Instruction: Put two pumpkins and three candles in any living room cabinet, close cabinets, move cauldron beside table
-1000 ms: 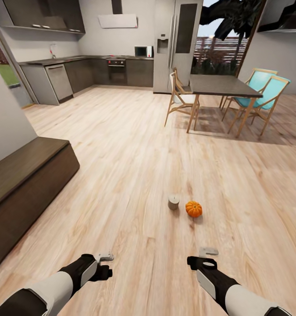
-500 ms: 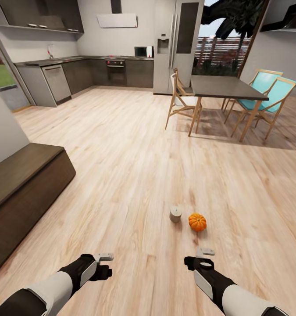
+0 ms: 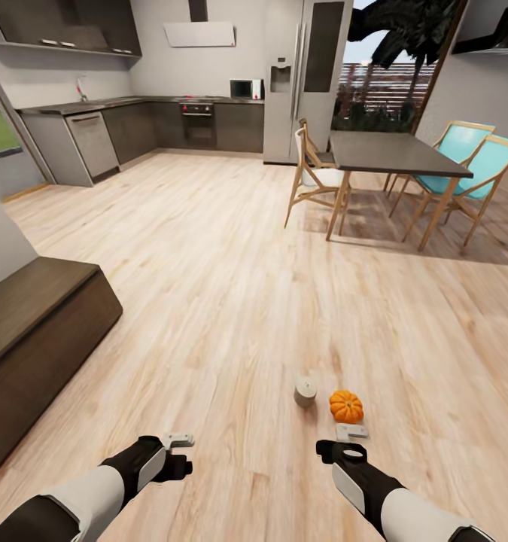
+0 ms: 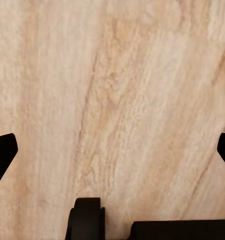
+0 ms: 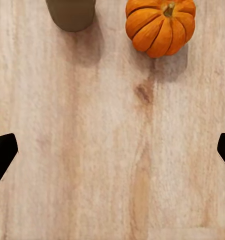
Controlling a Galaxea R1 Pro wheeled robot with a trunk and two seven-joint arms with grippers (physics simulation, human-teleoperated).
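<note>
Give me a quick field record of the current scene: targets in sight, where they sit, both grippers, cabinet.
pumpkin: upright on the wood floor, just ahead of the right gripper
candle: upright on the floor beside the pumpkin, toward the robot's left, apart from it
right gripper: open, empty
left gripper: open, empty, over bare floor
cabinet: far left, no drawer seen open

Place: an open-plan home, kitchen joined to a dining and living area.
Kitchen: dark counters (image 3: 133, 102), an oven (image 3: 199, 120), a microwave (image 3: 244, 88), a tall fridge (image 3: 302, 75).
Dining: a dark table (image 3: 393, 150) with wooden chairs (image 3: 314, 177).
Floor: pale wood planks (image 3: 231, 286).
Living side: a low dark-brown cabinet (image 3: 35, 331).
</note>
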